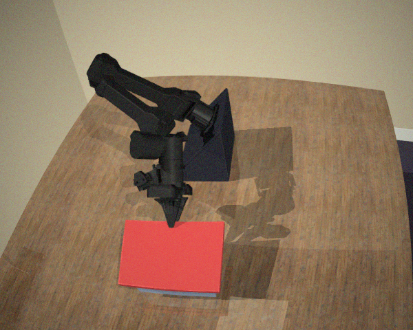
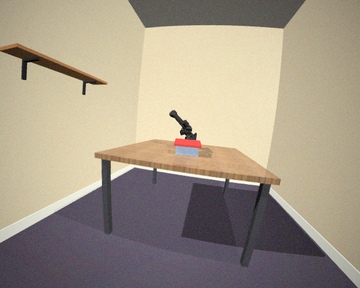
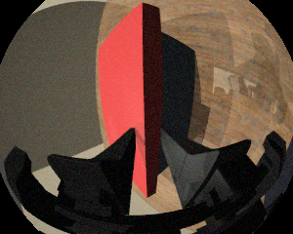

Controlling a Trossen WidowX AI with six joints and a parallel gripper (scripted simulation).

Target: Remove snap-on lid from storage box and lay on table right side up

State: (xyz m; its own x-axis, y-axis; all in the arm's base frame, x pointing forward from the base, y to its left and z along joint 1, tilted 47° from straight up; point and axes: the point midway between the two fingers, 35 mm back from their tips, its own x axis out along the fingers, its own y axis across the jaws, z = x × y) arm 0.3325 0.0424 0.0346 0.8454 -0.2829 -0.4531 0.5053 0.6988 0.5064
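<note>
The red lid lies over the top of the storage box, right side up and roughly level. The pale blue box stands on the table; its wall looks dark in the wrist view, and a thin strip of it shows below the lid's front edge in the top view. My gripper is shut on the rim of the lid, at the middle of the side nearest the arm's base. The fingers are hidden behind the lid in the exterior view. I cannot tell whether a small gap separates lid and box.
A dark blue wedge-shaped block stands under and beside the arm, behind the gripper. A wall shelf hangs well away from the table. Shadows of the arm and box fall on the right side of the table.
</note>
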